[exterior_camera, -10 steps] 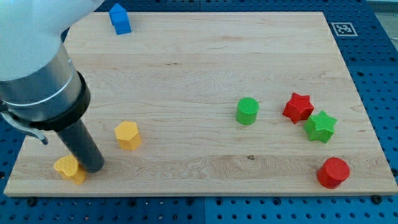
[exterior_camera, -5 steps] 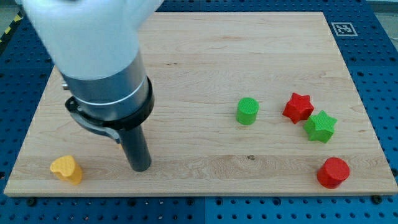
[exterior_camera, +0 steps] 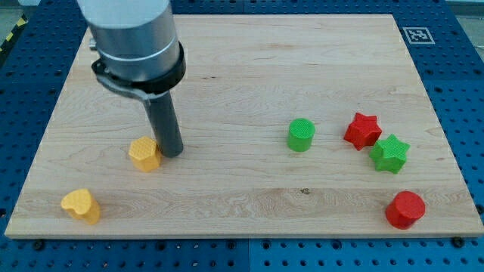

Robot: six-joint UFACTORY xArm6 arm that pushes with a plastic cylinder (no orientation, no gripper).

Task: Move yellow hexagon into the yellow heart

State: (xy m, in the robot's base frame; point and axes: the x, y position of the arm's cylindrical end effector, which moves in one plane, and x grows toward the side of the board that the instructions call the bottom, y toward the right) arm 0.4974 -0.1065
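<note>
The yellow hexagon (exterior_camera: 144,154) lies on the wooden board at the view's lower left. The yellow heart (exterior_camera: 81,205) lies further to the lower left, near the board's bottom edge, well apart from the hexagon. My tip (exterior_camera: 172,153) stands on the board just to the right of the yellow hexagon, touching or almost touching its right side. The arm's grey body rises from the rod toward the view's top left.
A green cylinder (exterior_camera: 301,134) sits right of centre. A red star (exterior_camera: 362,130) and a green star (exterior_camera: 389,154) lie close together at the right. A red cylinder (exterior_camera: 404,209) sits at the lower right. The arm hides the board's top-left corner.
My tip moved from beside the yellow heart, right past the hexagon's lower side, then up to the hexagon's right side. The hexagon has shifted a little to the left. The heart has moved slightly.
</note>
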